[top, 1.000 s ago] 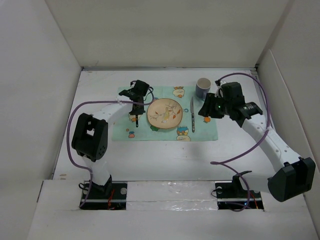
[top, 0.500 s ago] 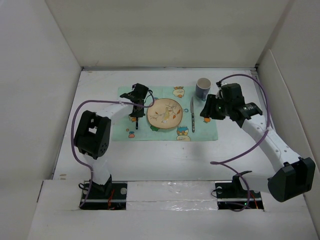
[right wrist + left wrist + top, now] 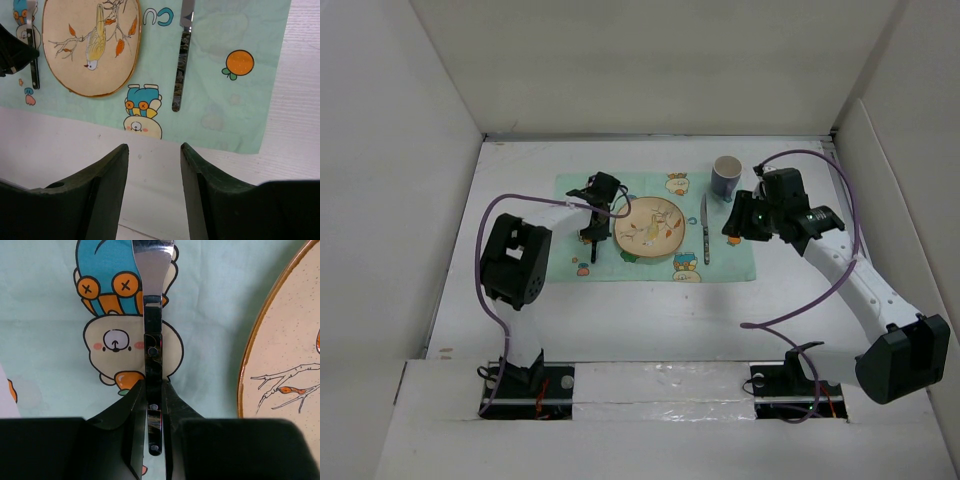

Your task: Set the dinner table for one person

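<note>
On the white dinner table [image 3: 650,320] lies a mint-green cartoon placemat [image 3: 732,262]. A beige bird-print plate [image 3: 650,227] sits at its middle, a knife [image 3: 704,230] to the right of it, a black-handled fork [image 3: 592,250] to the left. My left gripper [image 3: 597,215] is shut on the fork's handle [image 3: 153,365], which lies on the mat beside the plate rim [image 3: 250,365]. My right gripper [image 3: 738,225] is open and empty, above the mat's right part. Its view shows the plate [image 3: 90,45], knife [image 3: 181,65] and fork [image 3: 33,65].
A grey-blue mug [image 3: 725,178] stands on the mat near its back right corner. White walls [image 3: 400,200] enclose the table on the left, back and right. Purple cables loop from both arms [image 3: 820,290].
My left arm has folded inward, its elbow swinging right, and its gripper has come down towards the mat. My right gripper has barely moved.
</note>
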{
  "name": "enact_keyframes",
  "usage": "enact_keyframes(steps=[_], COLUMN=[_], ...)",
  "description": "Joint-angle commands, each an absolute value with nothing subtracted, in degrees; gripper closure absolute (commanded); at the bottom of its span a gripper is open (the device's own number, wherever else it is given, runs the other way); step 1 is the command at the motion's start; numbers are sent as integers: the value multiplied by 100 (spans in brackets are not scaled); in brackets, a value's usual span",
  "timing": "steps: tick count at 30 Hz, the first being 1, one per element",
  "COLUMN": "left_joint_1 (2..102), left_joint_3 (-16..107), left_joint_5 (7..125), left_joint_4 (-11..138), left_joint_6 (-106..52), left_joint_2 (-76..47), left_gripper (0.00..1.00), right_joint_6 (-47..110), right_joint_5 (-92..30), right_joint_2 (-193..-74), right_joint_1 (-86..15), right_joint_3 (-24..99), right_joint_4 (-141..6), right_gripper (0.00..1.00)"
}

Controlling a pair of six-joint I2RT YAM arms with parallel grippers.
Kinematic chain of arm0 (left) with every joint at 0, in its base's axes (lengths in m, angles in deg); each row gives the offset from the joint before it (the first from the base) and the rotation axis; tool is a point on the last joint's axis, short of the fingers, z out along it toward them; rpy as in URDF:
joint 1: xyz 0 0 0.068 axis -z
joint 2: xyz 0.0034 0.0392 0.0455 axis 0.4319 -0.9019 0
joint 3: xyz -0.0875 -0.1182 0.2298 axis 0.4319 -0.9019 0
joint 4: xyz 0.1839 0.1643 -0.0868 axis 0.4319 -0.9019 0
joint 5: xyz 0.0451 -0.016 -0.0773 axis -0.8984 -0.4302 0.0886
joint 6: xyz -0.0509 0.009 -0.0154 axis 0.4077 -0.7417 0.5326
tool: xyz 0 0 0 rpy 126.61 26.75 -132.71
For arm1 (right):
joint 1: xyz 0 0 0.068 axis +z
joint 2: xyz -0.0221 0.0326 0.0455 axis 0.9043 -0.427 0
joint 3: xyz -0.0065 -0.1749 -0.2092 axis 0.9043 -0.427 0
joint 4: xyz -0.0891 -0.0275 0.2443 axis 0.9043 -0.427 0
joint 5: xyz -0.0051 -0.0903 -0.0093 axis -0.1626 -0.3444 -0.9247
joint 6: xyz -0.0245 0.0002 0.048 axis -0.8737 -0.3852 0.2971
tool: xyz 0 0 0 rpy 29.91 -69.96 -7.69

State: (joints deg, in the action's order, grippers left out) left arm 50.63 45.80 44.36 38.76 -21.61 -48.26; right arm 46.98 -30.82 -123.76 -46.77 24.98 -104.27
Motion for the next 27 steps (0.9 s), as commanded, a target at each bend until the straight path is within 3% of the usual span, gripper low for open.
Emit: enact_keyframes(steps=[1, 9, 15, 16, 18, 19, 24, 27], left_joint_1=[5046, 5046, 4923, 4871, 4870, 4870, 4870, 4870], left_joint_3=[4711, 5027, 5545, 5607, 5748, 5940, 6713, 7100], left_joint_5=[4379, 4318, 4256, 4230, 4203, 4221, 4274, 4082], left_joint_4=[3826, 3493, 3036, 2948, 2895, 2868, 2973, 3131], left_joint_6=[-2144, -1890, -1600, -1564, -1503, -1407, -1081, -975], left_joint_2=[-4812, -4286, -3513, -3372, -2924, -2783, -1729, -1149], left_gripper=[92, 50, 49, 49, 49, 49, 47, 44], right_joint_6=[4585, 4559, 4550, 4559, 4568, 4568, 4682, 4857], right_joint_5=[-3178, -3117, -2994, -2994, -2880, -2810, -3097, -3702], right_joint_2=[-12336, -12415, -12459, -12459, -12511, -12598, -12486, -12135], right_joint_1=[-4715, -4767, -4767, -4767, -4767, -4767, -4706, -4767], right_joint_3=[2537, 2651, 3151, 3257, 3853, 4099, 6021, 6727], right_joint_4=[-10401, -10436, -10560, -10560, -10709, -10753, -10727, -10341], right_gripper=[49, 48, 50, 65, 82, 100, 100, 82])
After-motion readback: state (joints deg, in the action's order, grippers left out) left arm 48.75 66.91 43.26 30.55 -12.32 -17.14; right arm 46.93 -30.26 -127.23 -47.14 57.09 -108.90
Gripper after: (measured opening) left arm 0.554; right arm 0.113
